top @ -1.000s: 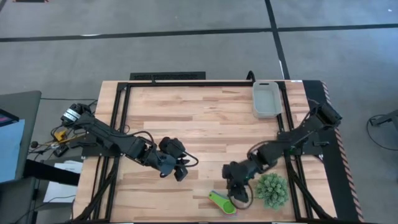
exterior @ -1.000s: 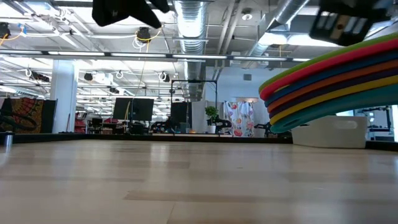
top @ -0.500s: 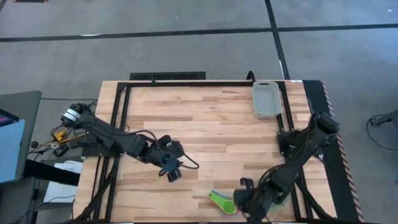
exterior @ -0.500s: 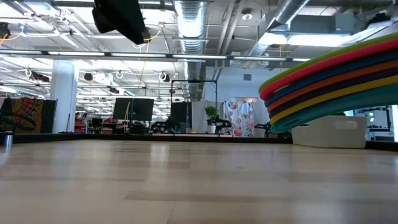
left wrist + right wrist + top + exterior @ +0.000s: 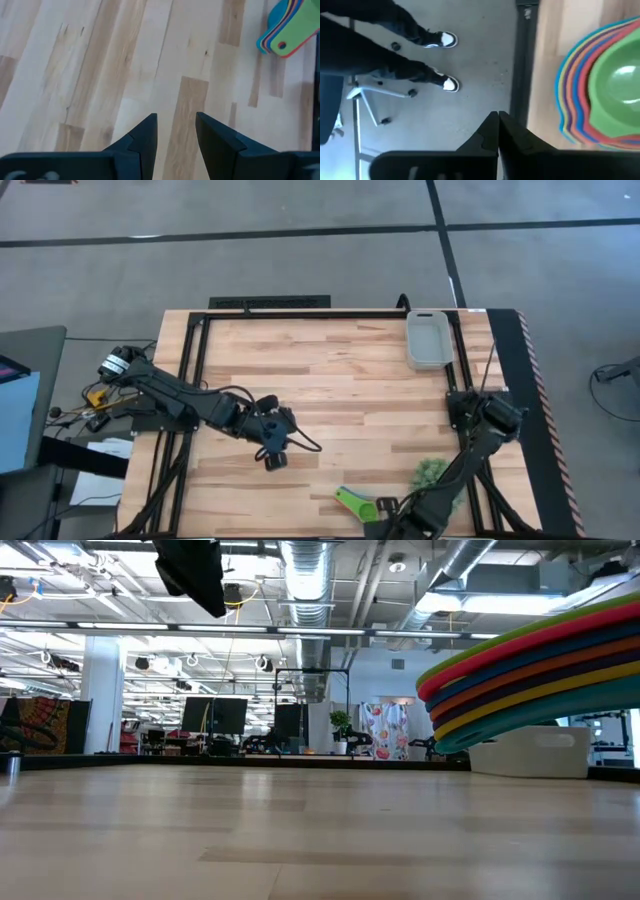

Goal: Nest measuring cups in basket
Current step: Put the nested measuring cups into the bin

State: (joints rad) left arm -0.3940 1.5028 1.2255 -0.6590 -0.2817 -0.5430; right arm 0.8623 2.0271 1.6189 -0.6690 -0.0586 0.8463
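The measuring cups (image 5: 357, 505) lie nested in one stack near the table's near edge, green on top, resting on the wood. They also show in the low view (image 5: 530, 665), the left wrist view (image 5: 285, 27) and the right wrist view (image 5: 605, 90). The pale grey basket (image 5: 430, 340) stands at the far right, also seen in the low view (image 5: 540, 750). My right gripper (image 5: 497, 120) is shut and empty at the near edge (image 5: 392, 518), just right of the stack. My left gripper (image 5: 175, 127) is open and empty over bare wood (image 5: 275, 457), left of the stack.
A spiky green plant (image 5: 432, 472) stands right of the cups, partly under my right arm. Beyond the table's near edge the right wrist view shows the floor and a person's legs and shoes (image 5: 442, 60). Bare wood lies between the cups and the basket.
My right gripper has gone from above the cups and plant toward the table's near edge, out of the low view, and now looks past the edge. My left gripper has shifted a little toward the table's left. The cups have stayed where they were.
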